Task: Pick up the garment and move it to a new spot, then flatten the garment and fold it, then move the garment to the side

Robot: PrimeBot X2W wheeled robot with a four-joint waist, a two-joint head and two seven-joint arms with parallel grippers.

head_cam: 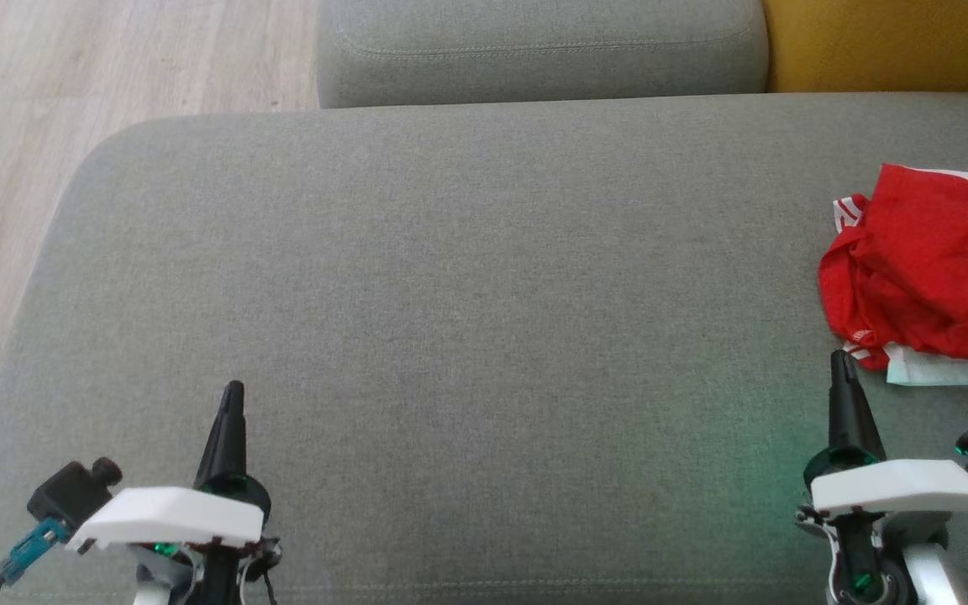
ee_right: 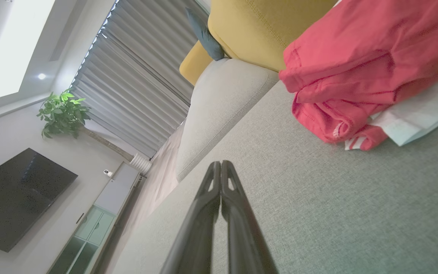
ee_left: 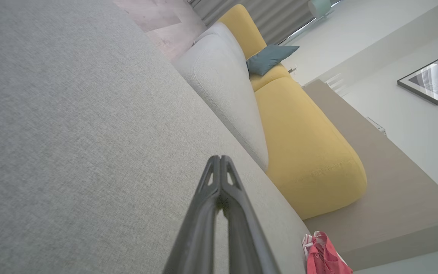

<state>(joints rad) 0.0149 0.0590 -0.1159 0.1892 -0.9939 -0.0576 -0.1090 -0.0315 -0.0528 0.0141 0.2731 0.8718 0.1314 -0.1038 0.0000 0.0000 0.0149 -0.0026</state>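
Nearest to the robot, the left end effector (head_cam: 233,393) and the right end effector (head_cam: 842,360) are over the grey sofa seat (head_cam: 450,294), each with its two dark fingers pressed together and holding nothing. A little beyond the right one lies the garment (head_cam: 929,260), red with white parts, crumpled on the right part of the seat, near the fingertips but apart from them. Farther back are a grey back cushion (head_cam: 534,42) and a yellow cushion (head_cam: 887,42).
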